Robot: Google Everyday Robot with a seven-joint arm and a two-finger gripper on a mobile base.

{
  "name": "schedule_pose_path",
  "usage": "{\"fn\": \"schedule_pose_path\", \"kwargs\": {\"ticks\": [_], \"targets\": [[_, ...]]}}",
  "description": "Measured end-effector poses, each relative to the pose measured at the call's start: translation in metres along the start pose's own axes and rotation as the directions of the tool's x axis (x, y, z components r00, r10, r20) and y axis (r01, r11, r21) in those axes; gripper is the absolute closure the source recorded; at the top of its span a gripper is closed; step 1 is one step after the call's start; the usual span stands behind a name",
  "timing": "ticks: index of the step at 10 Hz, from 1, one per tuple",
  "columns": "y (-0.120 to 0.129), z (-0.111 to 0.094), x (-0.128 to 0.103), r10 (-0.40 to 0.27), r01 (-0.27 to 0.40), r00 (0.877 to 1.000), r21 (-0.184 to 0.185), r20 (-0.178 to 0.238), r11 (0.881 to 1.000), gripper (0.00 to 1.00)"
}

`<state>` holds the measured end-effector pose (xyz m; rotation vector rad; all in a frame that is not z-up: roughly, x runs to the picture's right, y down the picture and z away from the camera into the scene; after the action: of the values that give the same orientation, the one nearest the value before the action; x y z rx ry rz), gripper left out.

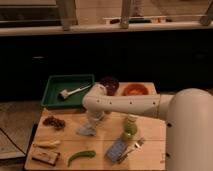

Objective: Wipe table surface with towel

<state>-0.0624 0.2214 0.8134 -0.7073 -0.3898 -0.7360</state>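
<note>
A crumpled light-blue towel lies on the wooden table near its middle. My white arm reaches in from the right, bends at the elbow above the table and points down. My gripper is at the towel's upper right edge, right against it.
A green tray with a brush stands at the back left. A dark bowl and an orange bowl sit at the back. A green bottle, blue sponge, fork, green pepper, grapes, banana and snack bar lie around.
</note>
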Motion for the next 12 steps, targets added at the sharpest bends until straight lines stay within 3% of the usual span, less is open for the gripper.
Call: {"fn": "schedule_pose_path", "kwargs": {"ticks": [4, 6, 8, 10, 12], "targets": [[-0.01, 0.01, -0.034, -0.129, 0.13, 0.99, -0.02, 0.052, 0.991, 0.99], [-0.001, 0.01, -0.035, -0.146, 0.149, 0.987, -0.035, 0.062, 0.988, 0.99], [0.016, 0.0, -0.023, -0.135, 0.137, 0.989, -0.035, 0.051, 0.99, 0.99], [0.046, -0.021, 0.003, -0.09, 0.091, 0.996, -0.026, 0.014, 0.996, 0.99], [0.056, -0.035, 0.027, -0.037, 0.036, 0.999, -0.015, -0.035, 0.999, 0.99]]}}
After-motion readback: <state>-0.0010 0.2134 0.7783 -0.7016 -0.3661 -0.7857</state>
